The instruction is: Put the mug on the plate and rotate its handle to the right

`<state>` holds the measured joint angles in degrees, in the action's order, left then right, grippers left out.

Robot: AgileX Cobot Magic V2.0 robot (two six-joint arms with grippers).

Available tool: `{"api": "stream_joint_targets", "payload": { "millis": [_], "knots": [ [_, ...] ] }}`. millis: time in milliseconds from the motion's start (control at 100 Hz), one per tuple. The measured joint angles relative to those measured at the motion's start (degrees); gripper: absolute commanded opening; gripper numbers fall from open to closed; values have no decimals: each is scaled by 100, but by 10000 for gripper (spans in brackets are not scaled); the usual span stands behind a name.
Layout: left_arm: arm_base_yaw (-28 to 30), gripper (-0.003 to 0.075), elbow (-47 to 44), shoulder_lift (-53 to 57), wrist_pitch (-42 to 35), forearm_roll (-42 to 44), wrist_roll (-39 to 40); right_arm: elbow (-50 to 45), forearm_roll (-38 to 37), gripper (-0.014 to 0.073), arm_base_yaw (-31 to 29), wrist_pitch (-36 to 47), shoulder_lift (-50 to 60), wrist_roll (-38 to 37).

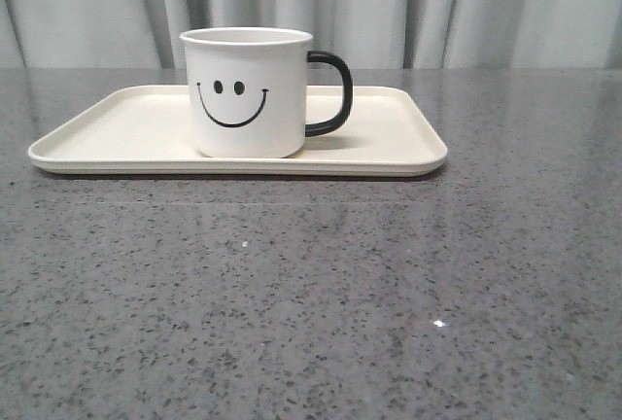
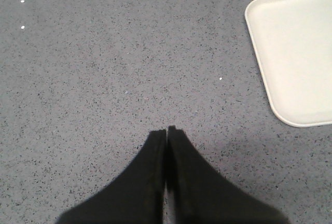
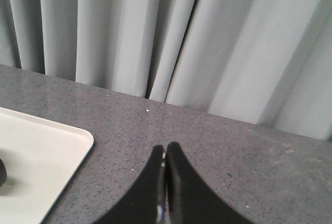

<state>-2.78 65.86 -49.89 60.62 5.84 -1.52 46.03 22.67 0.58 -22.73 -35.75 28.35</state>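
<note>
Mug upright on plate, handle right; no gripper near.

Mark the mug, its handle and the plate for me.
mug [image 1: 245, 99], front view, white side by the smile.
handle [image 1: 335, 92], front view, black loop's outer curve.
plate [image 1: 389, 138], front view, bare floor right of the mug.

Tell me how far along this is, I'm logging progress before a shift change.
It looks finished. The mug stands upright on the plate, and its handle points right. Nothing is in hand: the left gripper and right gripper are shut and empty, clear of the mug.
</note>
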Motion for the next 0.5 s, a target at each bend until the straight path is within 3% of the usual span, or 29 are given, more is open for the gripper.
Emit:
{"api": "stream_joint_targets", "payload": {
  "millis": [500],
  "knots": [
    [0, -20, 0, 0, -44, -48, 0, 0, -12, -58, 0, -16, 3, 0]
  ]
}}
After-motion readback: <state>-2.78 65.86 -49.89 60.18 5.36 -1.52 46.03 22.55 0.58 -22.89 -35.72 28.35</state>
